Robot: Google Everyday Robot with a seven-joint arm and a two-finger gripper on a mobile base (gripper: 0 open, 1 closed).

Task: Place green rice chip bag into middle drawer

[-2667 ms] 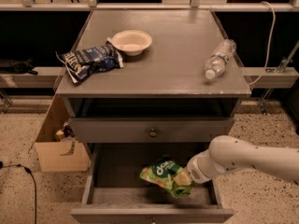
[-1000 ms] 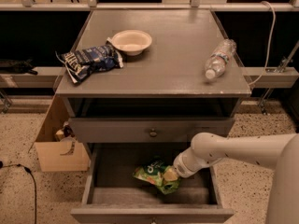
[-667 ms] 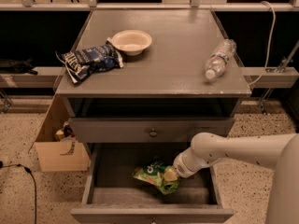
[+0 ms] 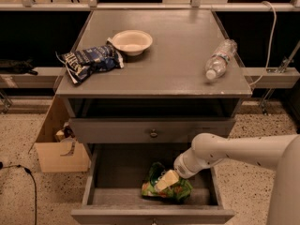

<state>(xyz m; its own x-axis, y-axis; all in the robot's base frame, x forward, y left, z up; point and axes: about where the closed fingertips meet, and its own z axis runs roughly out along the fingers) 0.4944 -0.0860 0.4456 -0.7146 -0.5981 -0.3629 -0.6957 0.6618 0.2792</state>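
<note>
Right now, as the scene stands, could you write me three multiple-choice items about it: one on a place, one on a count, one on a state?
1. Where is the green rice chip bag?
A) in the cardboard box
B) inside the middle drawer
C) on the ground

2. How many things lie on the cabinet top?
A) one
B) three
C) five

3. The middle drawer is:
A) pulled open
B) pushed shut
C) taken out of the cabinet

Answers:
1 B: the bag lies on the drawer's bottom, with the gripper right at it inside the drawer.
2 B: a dark blue chip bag, a white bowl and a clear bottle.
3 A: its bare bottom and side walls show.
</note>
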